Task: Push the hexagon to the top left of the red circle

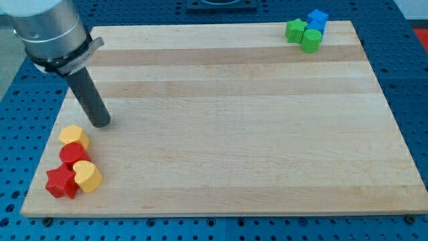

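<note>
So we're sitting with my tip (101, 123) just to the upper right of the yellow hexagon (73, 136), which is touching the upper left of the red circle (72, 155) down in the board's (234, 120) bottom-left corner. No fingers on this rig to report, just a bare rod. We're thinking it's basically there already, so only gentle nudging from the view's right, and we're avoiding shoving down or we're knocking into the yellow heart (87, 176) and red star (61, 183).
</note>
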`<state>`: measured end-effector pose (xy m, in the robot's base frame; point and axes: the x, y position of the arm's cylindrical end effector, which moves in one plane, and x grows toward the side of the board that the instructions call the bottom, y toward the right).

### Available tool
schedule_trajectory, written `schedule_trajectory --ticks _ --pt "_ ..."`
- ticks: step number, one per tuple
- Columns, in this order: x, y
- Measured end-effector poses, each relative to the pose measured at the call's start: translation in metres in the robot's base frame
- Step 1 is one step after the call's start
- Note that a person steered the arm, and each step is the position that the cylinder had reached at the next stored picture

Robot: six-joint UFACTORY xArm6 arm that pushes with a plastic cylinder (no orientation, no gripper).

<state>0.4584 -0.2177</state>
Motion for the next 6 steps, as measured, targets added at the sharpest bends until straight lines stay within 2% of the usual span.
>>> schedule_trajectory --ticks 2,6 --pt "0.000 -0.017" --pt "0.038 -0.017"
